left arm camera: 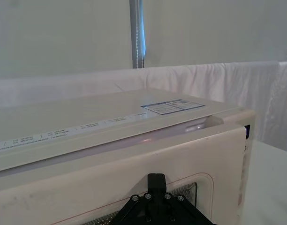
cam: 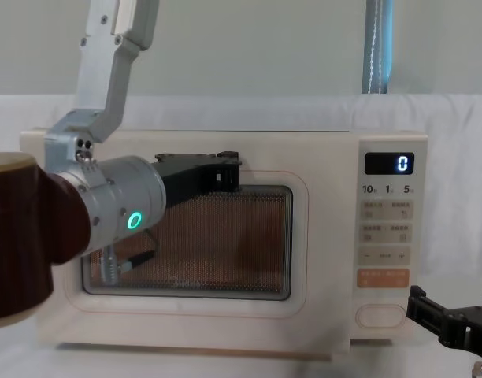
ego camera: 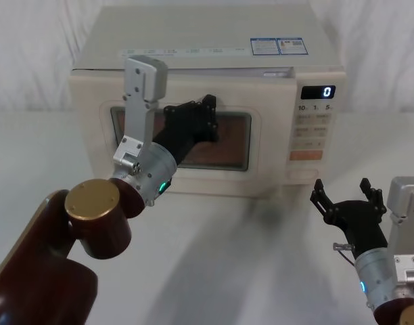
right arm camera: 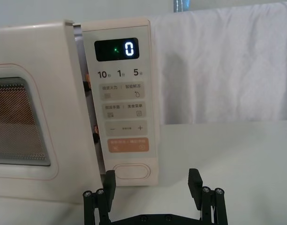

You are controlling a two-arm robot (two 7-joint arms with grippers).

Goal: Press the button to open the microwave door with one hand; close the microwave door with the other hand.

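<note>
The cream microwave door with its dark window stands slightly ajar, with a narrow gap beside the keypad panel. My left gripper is shut, and its tips press against the door at the window's upper edge; it also appears in the chest view and the left wrist view. The wide blank button sits at the foot of the keypad, under the orange key. My right gripper hangs open a short way in front of the button and slightly below it, touching nothing.
The microwave stands on a white-clothed table, with white cloth hung behind it. Its display reads 0. Open table lies in front of the oven, between the two arms.
</note>
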